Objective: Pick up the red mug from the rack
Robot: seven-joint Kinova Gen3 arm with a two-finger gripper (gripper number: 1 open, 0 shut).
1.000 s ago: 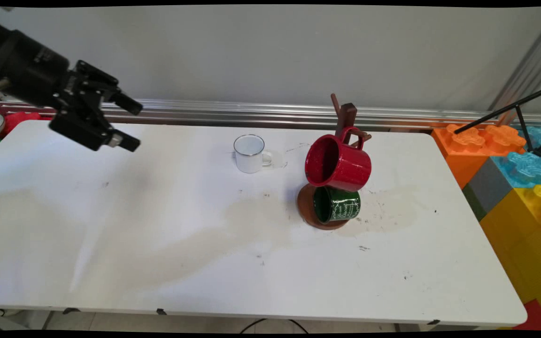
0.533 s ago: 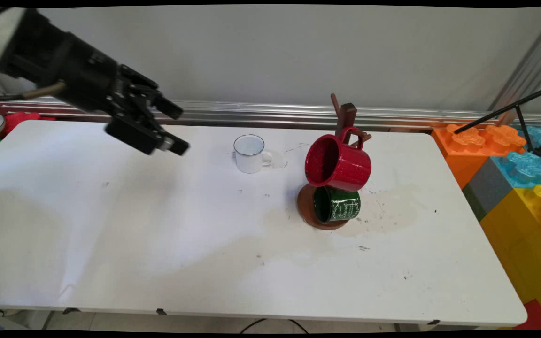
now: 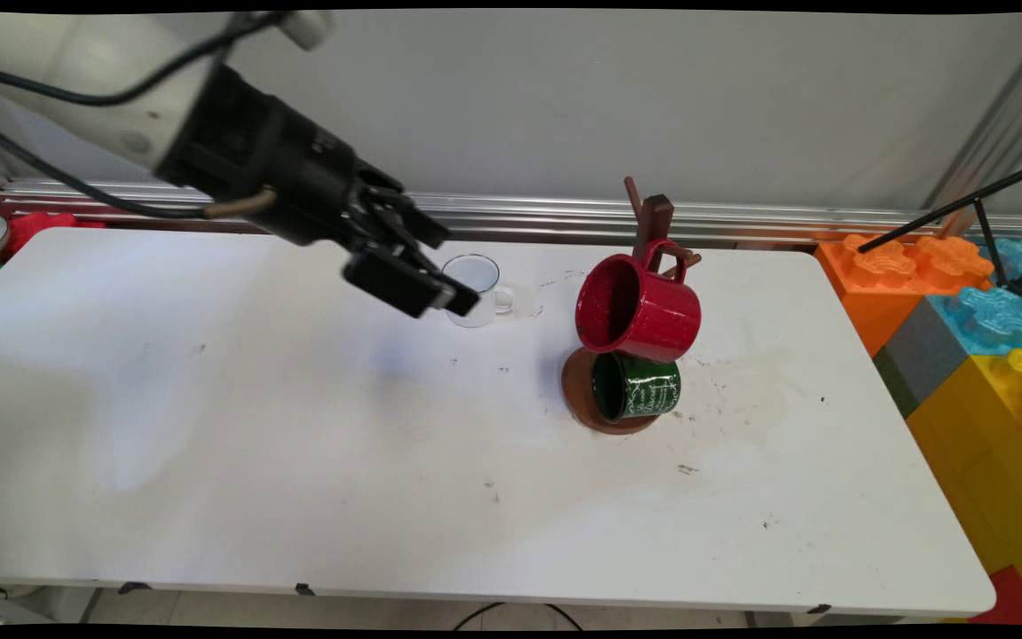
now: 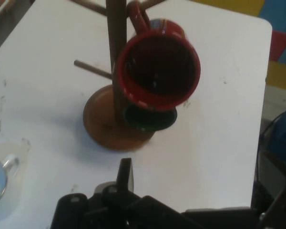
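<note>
Gripper: gripper (image 3: 449,271) hangs above the table (image 3: 298,461), fingers spread, holding nothing.
Nearest: white mug (image 3: 484,284), partly behind it in the main view.
Right: red mug (image 3: 640,306) and green mug (image 3: 640,386) on wooden mug tree (image 3: 653,222).

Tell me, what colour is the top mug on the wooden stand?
Red mug, clearest in the main view.

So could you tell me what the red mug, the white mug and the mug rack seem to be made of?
Red mug: glossy, speckled, probably enamelled metal. White mug: thin dark rim, likely enamel too. Mug rack: brown matte pegs, post and round base, apparently wood.
</note>
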